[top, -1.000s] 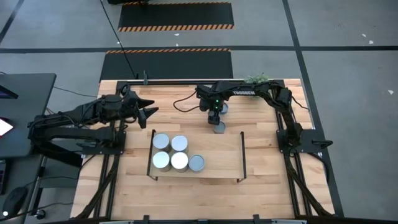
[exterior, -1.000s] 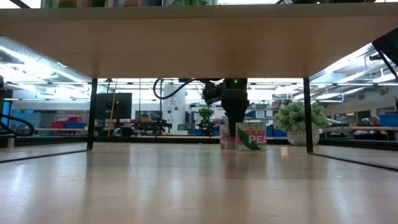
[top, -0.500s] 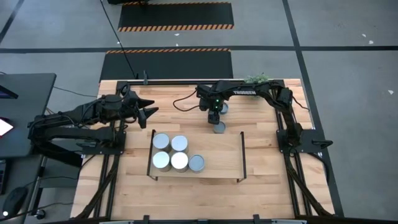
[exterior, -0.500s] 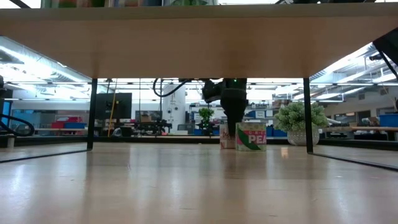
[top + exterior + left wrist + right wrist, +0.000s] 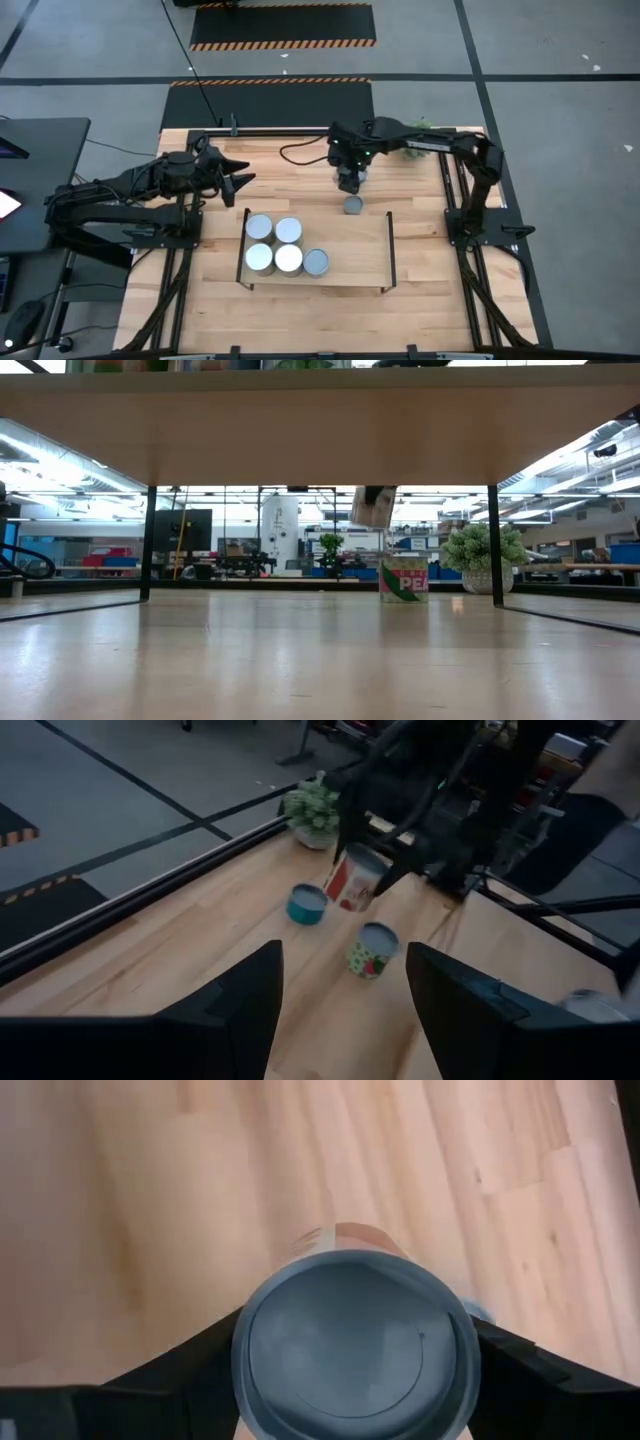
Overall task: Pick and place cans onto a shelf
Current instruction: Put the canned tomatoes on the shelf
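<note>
Behind the shelf (image 5: 350,258) on the tabletop (image 5: 290,175), the right claw (image 5: 348,182) grips a lifted can (image 5: 355,1345), the shelf lying straight ahead, while the left claw (image 5: 240,180) waits half-open beside it.

Small plant (image 5: 483,556) (tabletop (image 5: 420,300) corner).

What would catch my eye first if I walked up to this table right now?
Probably the right gripper at the back of the table, holding a red-and-white can lifted clear of the wood. Next, five cans clustered at the left end of the shelf, with one more can standing just behind it. The left gripper waits open at the left side.
</note>
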